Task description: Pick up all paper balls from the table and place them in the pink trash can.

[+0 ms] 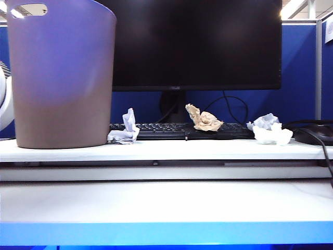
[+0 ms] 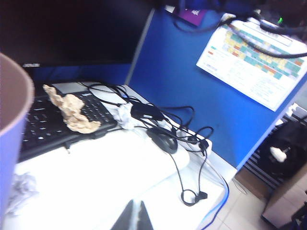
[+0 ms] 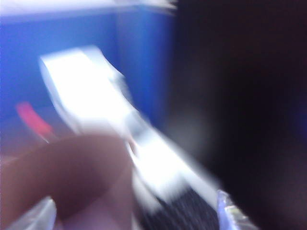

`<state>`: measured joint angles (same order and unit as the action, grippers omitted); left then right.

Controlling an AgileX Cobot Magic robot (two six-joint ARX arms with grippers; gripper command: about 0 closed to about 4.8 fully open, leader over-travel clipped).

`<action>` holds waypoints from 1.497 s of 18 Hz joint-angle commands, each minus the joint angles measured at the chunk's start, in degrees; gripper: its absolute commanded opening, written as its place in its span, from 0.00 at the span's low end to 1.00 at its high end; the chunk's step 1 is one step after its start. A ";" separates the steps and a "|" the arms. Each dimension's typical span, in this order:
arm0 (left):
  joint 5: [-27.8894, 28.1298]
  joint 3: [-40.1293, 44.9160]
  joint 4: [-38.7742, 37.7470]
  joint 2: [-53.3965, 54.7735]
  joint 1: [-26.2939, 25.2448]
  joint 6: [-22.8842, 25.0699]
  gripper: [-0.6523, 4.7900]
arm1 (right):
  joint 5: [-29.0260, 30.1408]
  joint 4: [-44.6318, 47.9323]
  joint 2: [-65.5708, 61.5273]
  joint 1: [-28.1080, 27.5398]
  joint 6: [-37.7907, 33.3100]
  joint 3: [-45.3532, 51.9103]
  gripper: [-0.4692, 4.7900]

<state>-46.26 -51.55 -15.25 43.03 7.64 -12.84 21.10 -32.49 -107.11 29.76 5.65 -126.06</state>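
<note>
Paper balls lay uncollected on the white bench (image 1: pixel 208 150): a bluish-white wad (image 1: pixel 125 131) just beside the pink trash can (image 1: pixel 62 78), a tan one (image 1: pixel 204 120) resting on the keyboard (image 1: pixel 166 129), and a white pair (image 1: pixel 270 131) further right near the cables. Neither arm appeared in the exterior view. The left hand (image 2: pixel 133 219) showed only its tips, clenched together and empty, above the bench. The right wrist view was badly blurred; its hand's jaw tips (image 3: pixel 33 215) seemed spread, with the can's rim close by. Trouble could come from the tangled cables (image 2: pixel 187 143) and mouse (image 2: pixel 163 140), which a reaching hand might snag, or from a nudge tipping the can.
</note>
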 commanded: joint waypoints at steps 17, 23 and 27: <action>5.66 -0.26 -17.29 -0.15 0.04 10.84 0.11 | 8.44 -0.48 -19.02 1.75 2.89 14.88 0.78; 6.60 -0.26 -16.83 -0.15 0.02 10.91 0.11 | 1.95 1.11 -16.04 0.28 2.97 12.31 0.08; 6.43 -0.26 -14.93 -0.15 0.02 10.86 0.11 | -1.84 1.25 -9.44 -0.07 3.17 0.37 0.08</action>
<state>-39.62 -51.55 -31.46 42.98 7.68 -2.31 19.16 -31.90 -117.69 29.15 8.67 -123.04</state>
